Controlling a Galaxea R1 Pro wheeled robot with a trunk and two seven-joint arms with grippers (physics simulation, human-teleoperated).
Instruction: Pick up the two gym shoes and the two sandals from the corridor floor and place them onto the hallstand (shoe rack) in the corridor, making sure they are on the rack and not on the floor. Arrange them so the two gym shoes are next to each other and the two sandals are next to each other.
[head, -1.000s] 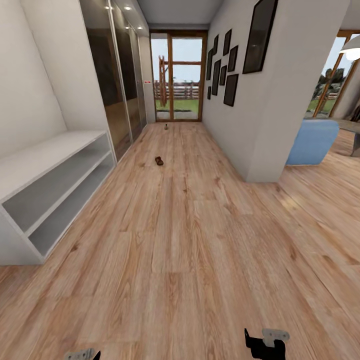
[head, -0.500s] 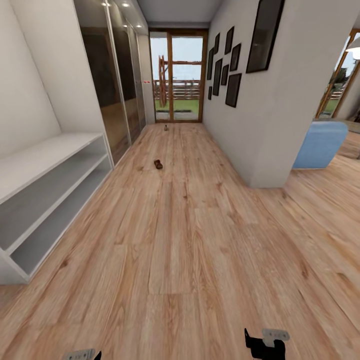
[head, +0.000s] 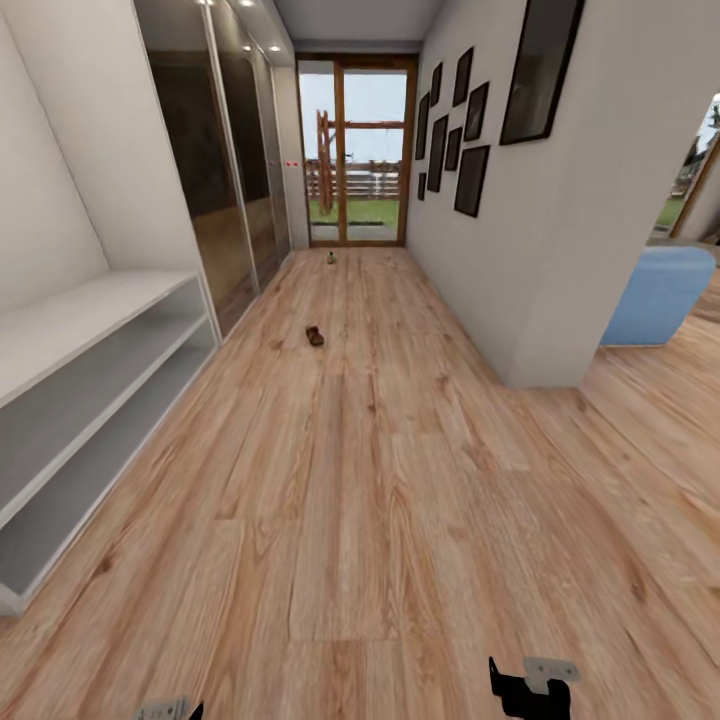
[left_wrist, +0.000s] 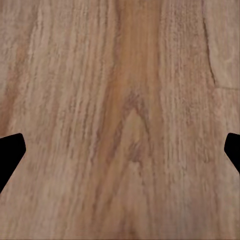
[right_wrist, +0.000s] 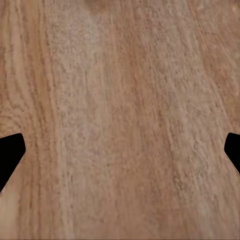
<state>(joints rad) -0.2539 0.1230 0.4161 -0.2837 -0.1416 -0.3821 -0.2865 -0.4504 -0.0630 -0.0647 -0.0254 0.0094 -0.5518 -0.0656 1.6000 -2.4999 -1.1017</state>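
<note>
Our left gripper (left_wrist: 120, 150) has its fingers (left_wrist: 10, 152) spread wide with nothing between them, pointing down at the bare corridor floor (left_wrist: 125, 75); our right gripper (right_wrist: 120, 150) is likewise released, its fingers (right_wrist: 10, 152) apart over plain planks. In the head view, we see the wrists at the lower edge — the right one (head: 530, 690) dark with a grey plate, the left one (head: 165, 710) barely in frame. Further out, the hallstand (head: 90, 310) runs along our left, its white top and two open shelves holding nothing we can see. Well ahead, mid-corridor, a small brown sandal (head: 315, 336) lies on the floor. Far beyond it, near the glass door (head: 352, 150), sits another small object (head: 331, 258) — too small to identify. Dark picture frames (head: 465, 120) hang on the right wall.
</note>
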